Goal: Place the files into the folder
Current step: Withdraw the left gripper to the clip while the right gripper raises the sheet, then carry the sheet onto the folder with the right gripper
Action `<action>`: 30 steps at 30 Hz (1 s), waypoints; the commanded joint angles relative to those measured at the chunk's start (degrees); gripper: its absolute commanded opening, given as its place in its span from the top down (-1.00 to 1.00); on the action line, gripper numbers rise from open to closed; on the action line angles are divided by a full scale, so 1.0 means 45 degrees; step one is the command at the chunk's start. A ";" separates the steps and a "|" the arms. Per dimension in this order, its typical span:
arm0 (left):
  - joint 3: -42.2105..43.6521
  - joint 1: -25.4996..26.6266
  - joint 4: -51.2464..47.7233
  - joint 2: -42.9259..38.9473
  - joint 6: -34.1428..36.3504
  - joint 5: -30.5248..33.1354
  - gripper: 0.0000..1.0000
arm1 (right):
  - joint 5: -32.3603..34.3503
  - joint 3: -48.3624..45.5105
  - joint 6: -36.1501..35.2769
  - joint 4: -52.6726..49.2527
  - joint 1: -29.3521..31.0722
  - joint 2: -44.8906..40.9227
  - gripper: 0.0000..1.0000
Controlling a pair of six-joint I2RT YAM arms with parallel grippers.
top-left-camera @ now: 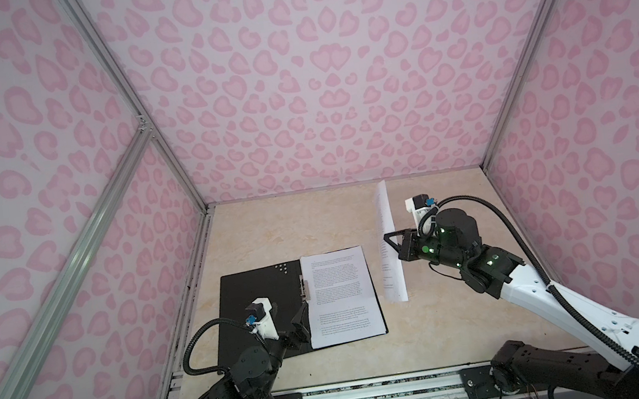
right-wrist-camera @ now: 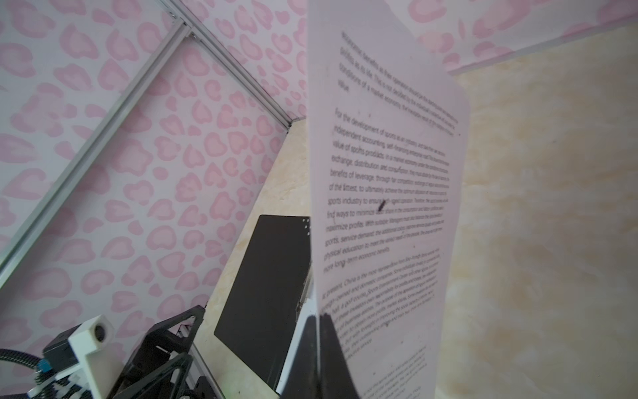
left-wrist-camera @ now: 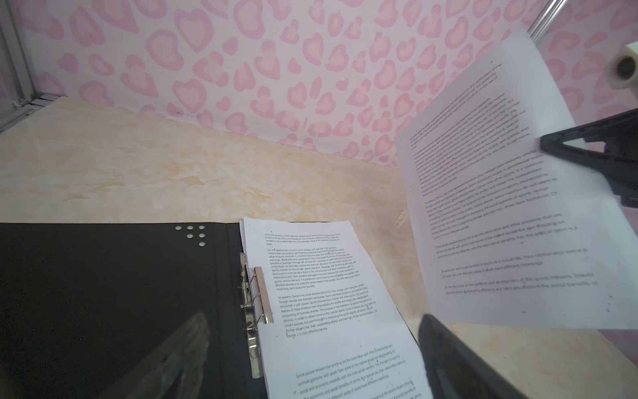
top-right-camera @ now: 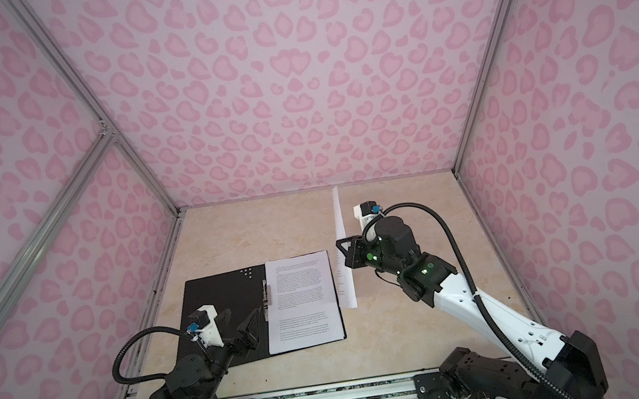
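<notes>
On the surface [top-left-camera: 292, 229], in both top views, the folder [top-left-camera: 255, 297] lies open with its black inside up. The files [top-left-camera: 341, 294] lie stacked on its right half, beside the metal clip [top-left-camera: 305, 290]. The left pincer [top-left-camera: 288, 316] hangs over the left half, its jaws wide apart and empty. The right pincer [top-right-camera: 339, 244] is closed on one sheet [top-right-camera: 344, 256], held upright just right of the folder.

In the left wrist view, the two fingers [left-wrist-camera: 186, 352] stand far apart over the folder [left-wrist-camera: 103, 276] and the files [left-wrist-camera: 328, 293]. The sheet [left-wrist-camera: 500, 224] hangs beyond them.

In the right wrist view, the fingers [right-wrist-camera: 317, 345] pinch the edge of the sheet [right-wrist-camera: 386, 207]. The folder [right-wrist-camera: 269, 283] lies behind it.
</notes>
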State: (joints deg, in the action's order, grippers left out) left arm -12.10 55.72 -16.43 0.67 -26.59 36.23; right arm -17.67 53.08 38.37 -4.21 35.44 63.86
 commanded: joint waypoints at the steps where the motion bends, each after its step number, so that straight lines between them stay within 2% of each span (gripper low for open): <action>1: -0.0313 0.0000 -0.0173 0.0535 -0.0130 0.0595 -0.92 | -0.0606 0.0023 0.1100 0.1560 0.0221 0.0163 1.00; 4: -0.0466 0.0000 -0.0231 0.1065 -0.0185 0.0661 -0.92 | -0.0990 -0.0291 0.1685 0.2291 0.0030 0.0390 1.00; 9: -0.0434 0.0000 -0.0133 0.1067 -0.0067 0.0499 -0.92 | -0.2562 -0.1944 0.3364 0.4606 -0.1256 0.1589 1.00; 12: -0.0360 0.0000 -0.0218 0.0822 -0.0107 0.0575 -0.92 | -0.2758 -0.2462 0.2975 0.4832 -0.1482 0.2825 1.00; 16: -0.0217 0.0000 -0.0227 0.0488 -0.0048 0.0640 -0.92 | -0.3130 -0.2525 0.1678 0.4875 -0.1277 0.4820 1.00; 21: -0.0126 0.0000 -0.0226 0.0360 0.0005 0.0699 -0.92 | -0.4007 -0.2430 0.1202 0.5551 -0.0962 0.7019 1.00; 25: 0.0037 0.0000 0.0167 0.0672 0.0214 0.0587 -0.91 | -0.4312 -0.2571 0.1398 0.5991 -0.0902 0.7451 1.00; 30: -0.0141 0.0000 0.0173 0.1450 0.0167 0.0605 -0.92 | -0.3826 -0.2614 0.1111 0.5693 -0.0637 0.7399 1.00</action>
State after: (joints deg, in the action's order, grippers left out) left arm -12.12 55.72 -17.06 5.85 -26.26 38.37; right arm -34.89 41.56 44.40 19.90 31.94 96.77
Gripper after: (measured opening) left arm 0.958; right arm 0.051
